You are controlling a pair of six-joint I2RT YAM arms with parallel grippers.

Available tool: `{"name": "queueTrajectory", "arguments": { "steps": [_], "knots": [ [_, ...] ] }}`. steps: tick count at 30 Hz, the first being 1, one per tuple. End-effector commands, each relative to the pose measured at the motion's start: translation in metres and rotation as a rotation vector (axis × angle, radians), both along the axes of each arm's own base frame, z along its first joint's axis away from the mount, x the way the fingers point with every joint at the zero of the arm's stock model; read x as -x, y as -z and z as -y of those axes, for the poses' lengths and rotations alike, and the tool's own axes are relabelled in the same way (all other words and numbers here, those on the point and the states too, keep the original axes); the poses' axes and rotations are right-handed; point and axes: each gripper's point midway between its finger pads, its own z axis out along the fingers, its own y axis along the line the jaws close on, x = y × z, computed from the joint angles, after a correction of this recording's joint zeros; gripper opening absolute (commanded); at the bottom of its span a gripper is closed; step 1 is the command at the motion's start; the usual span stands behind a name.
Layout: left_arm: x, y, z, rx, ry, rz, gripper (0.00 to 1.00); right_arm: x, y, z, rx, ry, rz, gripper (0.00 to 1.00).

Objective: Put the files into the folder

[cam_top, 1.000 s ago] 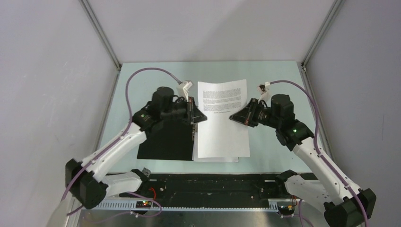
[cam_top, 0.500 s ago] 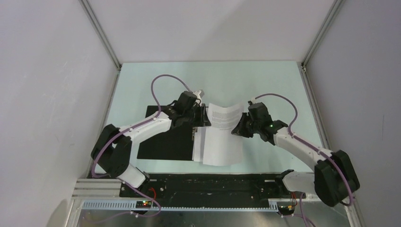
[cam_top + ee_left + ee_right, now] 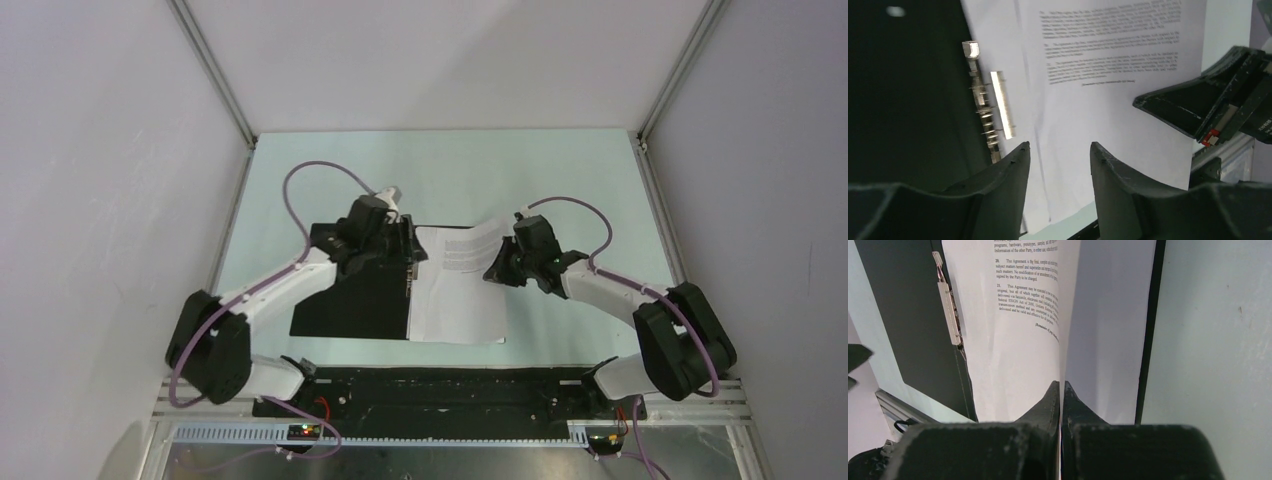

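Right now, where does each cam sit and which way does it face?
Top external: above, behind the robot, looking down on the open folder; left arm, right arm show.
Left wrist: looks past the open left gripper at the metal clip.
Right wrist: looks along the right gripper, shut on the printed sheet.
Shared: all three show that sheet.

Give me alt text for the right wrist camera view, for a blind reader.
The right gripper is shut on the edge of a printed sheet, holding it raised above a plain white sheet. Both rest on an open black folder with a metal clip at left.
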Motion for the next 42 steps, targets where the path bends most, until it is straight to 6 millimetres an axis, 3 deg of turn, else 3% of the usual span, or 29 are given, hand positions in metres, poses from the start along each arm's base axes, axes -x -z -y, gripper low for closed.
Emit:
{"name": "queueTrajectory", "arguments": {
  "steps": [1,7,10,15,25,36,39,42],
  "knots": [
    [-0.001,-0.001,-0.049,-0.002,-0.18,-0.011,0.49,-0.015,-0.006,-0.009,-0.018,-0.029,0.066,0.0],
    [0.02,0.037,-0.097,0.013,-0.375,-0.118,0.39,-0.022,-0.01,-0.023,-0.03,-0.064,0.076,0.0],
    [0.03,0.057,-0.114,0.009,-0.452,-0.171,0.32,-0.024,-0.01,-0.03,-0.025,-0.089,0.076,0.0],
    [0.039,0.083,-0.132,-0.024,-0.535,-0.244,0.3,-0.024,-0.009,-0.041,-0.029,-0.13,0.074,0.0],
    [0.044,0.1,-0.141,-0.056,-0.605,-0.298,0.29,-0.022,-0.001,-0.048,0.0,-0.134,0.058,0.0],
    [0.042,0.1,-0.141,-0.054,-0.608,-0.299,0.28,-0.02,0.003,-0.046,0.023,-0.122,0.047,0.0],
    [0.043,0.1,-0.141,-0.056,-0.608,-0.3,0.28,-0.02,0.0,-0.045,0.025,-0.116,0.049,0.15],
    [0.042,0.099,-0.141,-0.051,-0.608,-0.297,0.27,-0.018,0.0,-0.04,0.045,-0.099,0.042,0.36]
  ]
}}
